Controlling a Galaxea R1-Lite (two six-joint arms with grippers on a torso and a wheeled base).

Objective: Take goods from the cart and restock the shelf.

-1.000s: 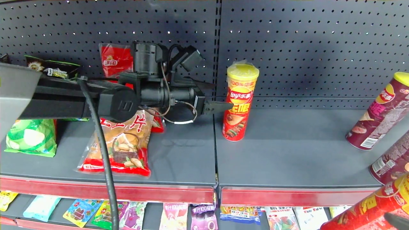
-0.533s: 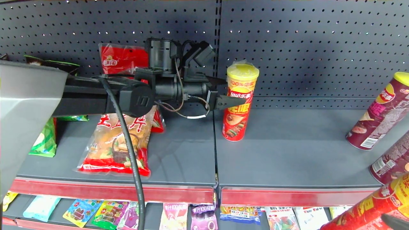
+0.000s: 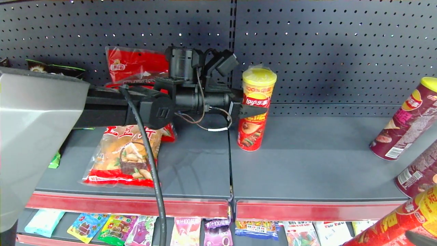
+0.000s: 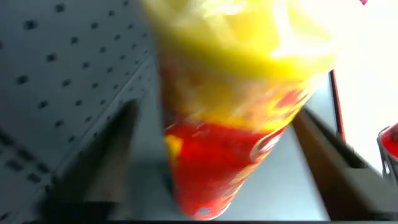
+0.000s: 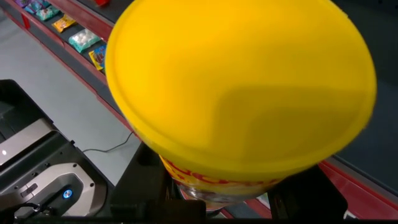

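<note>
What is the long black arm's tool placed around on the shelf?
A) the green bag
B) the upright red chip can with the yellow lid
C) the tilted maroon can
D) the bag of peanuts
B: the left tool has a finger on either side of the upright red chip can, while the peanut bag lies apart from it, under the arm.
</note>
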